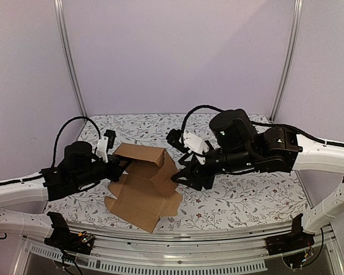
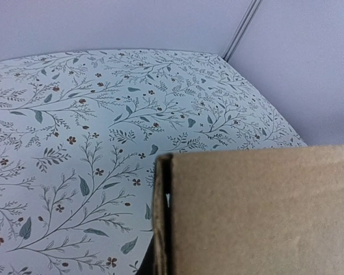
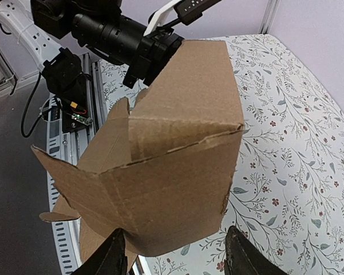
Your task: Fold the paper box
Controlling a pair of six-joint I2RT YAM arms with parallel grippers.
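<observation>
Paper box (image 1: 142, 186): half-formed brown cardboard in the middle of the floral worktop (image 1: 246, 195), several panels raised, the other flaps lying flat.
Left hand (image 1: 121, 166): clamped on a raised panel's left edge, likely bracing it upright.
Right hand (image 1: 179, 179): fingers apart, straddling the box's right corner without pinching, seemingly placed to push.

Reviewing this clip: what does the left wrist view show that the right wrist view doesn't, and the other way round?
Only the left wrist view: a close-up of one flat panel of the paper box and its dark side edge, with a bit of the black left gripper finger visible at the bottom. Only the right wrist view: the box's half-folded shape with raised panels, the left hand clamped on its top panel, and the right hand open astride the box's lower edge. Both: brown cardboard, the floral table cover and the pale enclosure wall.
</observation>
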